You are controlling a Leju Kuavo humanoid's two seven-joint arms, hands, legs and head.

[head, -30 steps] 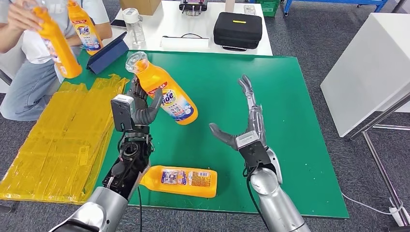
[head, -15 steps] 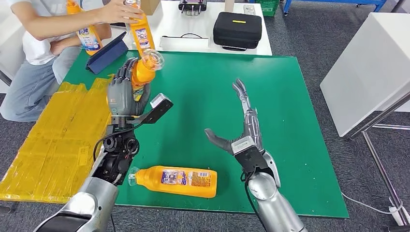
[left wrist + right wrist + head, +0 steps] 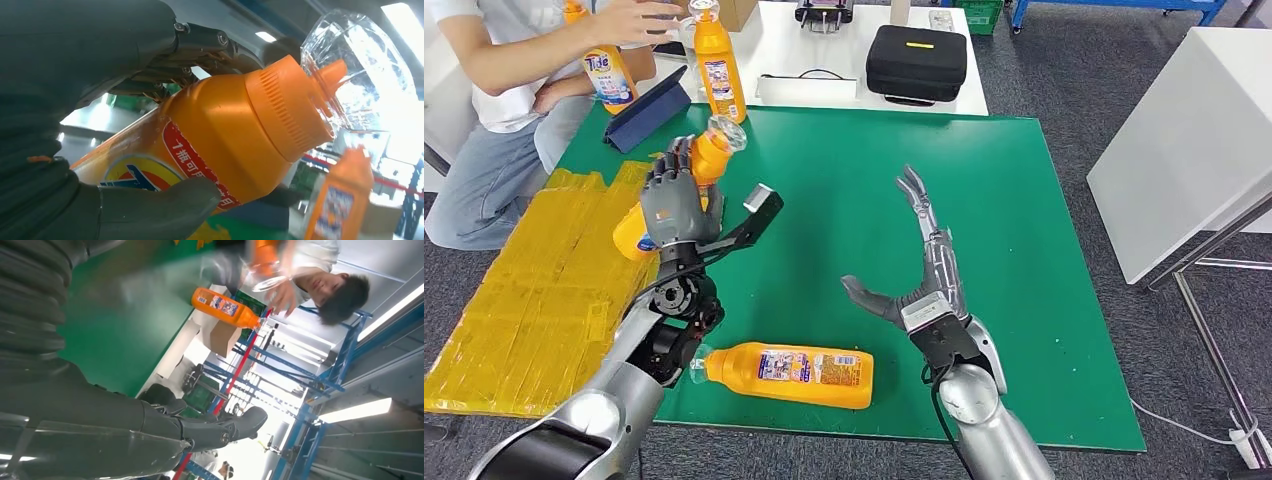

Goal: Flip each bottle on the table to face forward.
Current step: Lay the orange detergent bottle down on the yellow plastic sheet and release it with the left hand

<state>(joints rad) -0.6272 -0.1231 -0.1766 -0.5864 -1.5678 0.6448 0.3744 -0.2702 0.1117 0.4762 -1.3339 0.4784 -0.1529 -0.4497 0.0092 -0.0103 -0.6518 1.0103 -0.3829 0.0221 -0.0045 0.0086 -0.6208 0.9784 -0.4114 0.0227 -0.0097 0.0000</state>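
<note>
My left hand grips an orange bottle with a clear cap, raised over the left part of the green table. The left wrist view shows that bottle close up, its red and blue label facing the camera, held between thumb and fingers. A second orange bottle lies on its side near the table's front edge, cap to the left. My right hand hovers open over the middle of the table, fingers stretched forward. A third bottle stands upright at the table's far left.
A person sits at the far left, having just let go of another orange bottle. Yellow plastic sheets lie on the left part of the table. A black case sits on the white table behind. A white cabinet stands to the right.
My left hand has turned over with the bottle and carried it left, off toward the table's left edge. The person has stood a bottle at the far left. My right hand drifted slightly left.
</note>
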